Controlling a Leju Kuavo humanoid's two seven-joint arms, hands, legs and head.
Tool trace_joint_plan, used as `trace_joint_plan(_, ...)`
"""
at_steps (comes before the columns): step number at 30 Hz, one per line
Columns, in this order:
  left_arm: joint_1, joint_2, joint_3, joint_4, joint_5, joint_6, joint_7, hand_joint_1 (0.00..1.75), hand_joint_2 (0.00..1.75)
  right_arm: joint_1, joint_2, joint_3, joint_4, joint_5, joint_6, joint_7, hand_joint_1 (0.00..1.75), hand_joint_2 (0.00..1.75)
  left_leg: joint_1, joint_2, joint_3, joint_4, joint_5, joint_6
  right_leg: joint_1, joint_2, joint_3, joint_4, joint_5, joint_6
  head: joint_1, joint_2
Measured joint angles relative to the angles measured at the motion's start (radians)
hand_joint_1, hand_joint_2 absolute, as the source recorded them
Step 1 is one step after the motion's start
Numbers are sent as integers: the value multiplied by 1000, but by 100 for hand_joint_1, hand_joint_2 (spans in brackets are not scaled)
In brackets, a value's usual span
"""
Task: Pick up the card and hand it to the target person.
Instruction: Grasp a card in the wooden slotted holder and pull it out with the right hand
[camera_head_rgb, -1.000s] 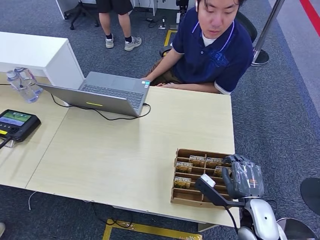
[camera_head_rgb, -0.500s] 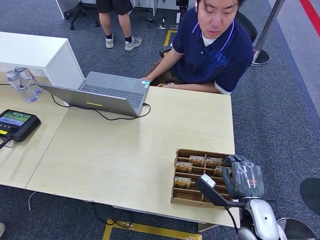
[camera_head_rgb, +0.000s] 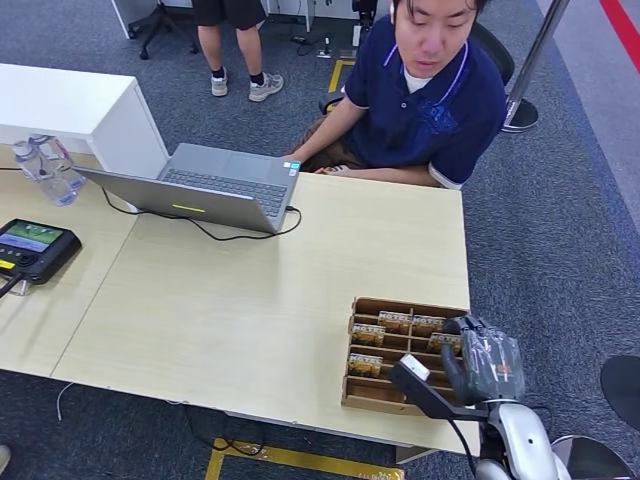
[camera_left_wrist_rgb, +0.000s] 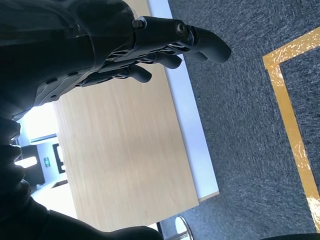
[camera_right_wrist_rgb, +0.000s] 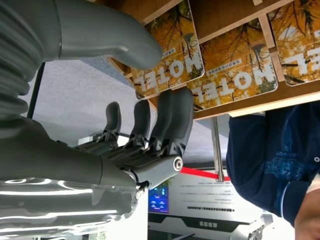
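Several yellow hotel cards (camera_head_rgb: 395, 321) stand in the slots of a wooden tray (camera_head_rgb: 362, 304) at the table's near right corner. My right hand (camera_head_rgb: 483, 365) hovers over the tray's right end. In the right wrist view its thumb (camera_right_wrist_rgb: 113, 37) and fingers (camera_right_wrist_rgb: 171, 117) are spread on either side of the nearest card (camera_right_wrist_rgb: 170, 65), with nothing held; a second card (camera_right_wrist_rgb: 234, 80) lies beside it. The target person (camera_head_rgb: 430, 95), in a dark blue shirt, sits at the table's far side. My left hand (camera_left_wrist_rgb: 113, 45) hangs with fingers stretched out and holds nothing.
An open laptop (camera_head_rgb: 219, 185) with a black cable sits at the far middle of the table (camera_head_rgb: 226, 300). A black device (camera_head_rgb: 34, 247) and water bottles (camera_head_rgb: 45, 165) lie far left. Another person (camera_head_rgb: 226, 40) stands on the carpet behind.
My right hand has sunk a little toward the tray's near right end, its fingers now reaching down over the cards. The person and the tray have stayed put.
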Motion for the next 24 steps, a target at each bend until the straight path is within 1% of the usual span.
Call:
trace_joint_plan(18,0,0,0,0,-1,-1,0,0,175,17,0,0,3,-12,6,-2,109,175,0,0,0,0,0,0,0,0,0,0,0,0,0,0)
trace_joint_plan(19,0,0,0,0,-1,-1,0,0,175,17,0,0,3,-12,6,-2,111,175,0,0,0,0,0,0,0,0,0,0,0,0,0,0)
trace_joint_plan(20,0,0,0,0,-1,-1,0,0,175,17,0,0,3,-12,6,-2,119,175,0,0,0,0,0,0,0,0,0,0,0,0,0,0)
trace_joint_plan(22,0,0,0,0,-2,-1,0,0,175,17,0,0,3,-13,6,-3,141,175,0,0,0,0,0,0,0,0,0,0,0,0,0,0)
trace_joint_plan(24,0,0,0,0,-2,-1,0,0,175,17,0,-1,3,-14,6,-3,155,175,0,0,0,0,0,0,0,0,0,0,0,0,0,0)
